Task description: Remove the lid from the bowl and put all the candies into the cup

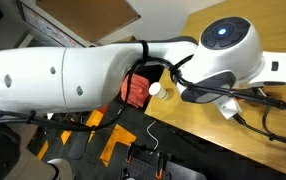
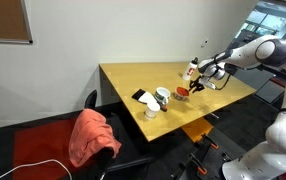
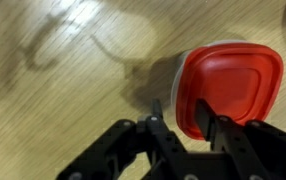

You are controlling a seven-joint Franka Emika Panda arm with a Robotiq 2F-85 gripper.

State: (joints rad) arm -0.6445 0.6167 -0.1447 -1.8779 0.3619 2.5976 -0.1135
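The red bowl (image 3: 228, 90) is a shallow rounded-square container with a paler rim, lying on the wooden table. It also shows in both exterior views (image 2: 183, 92) (image 1: 135, 90). Its top looks flat and red; I cannot tell a lid from the bowl. No candies show. My gripper (image 3: 180, 118) is open, just above the bowl's left edge. One finger is over the red surface and the other over the bare table. In an exterior view my gripper (image 2: 196, 78) hangs over the bowl. A white cup (image 2: 162, 97) stands beside the bowl.
Another white vessel (image 2: 151, 111) and a flat black object (image 2: 140, 96) lie near the table's front corner. A small upright item (image 2: 191, 69) stands behind the bowl. A chair with orange cloth (image 2: 91, 135) is by the table. My arm (image 1: 73, 75) fills one exterior view.
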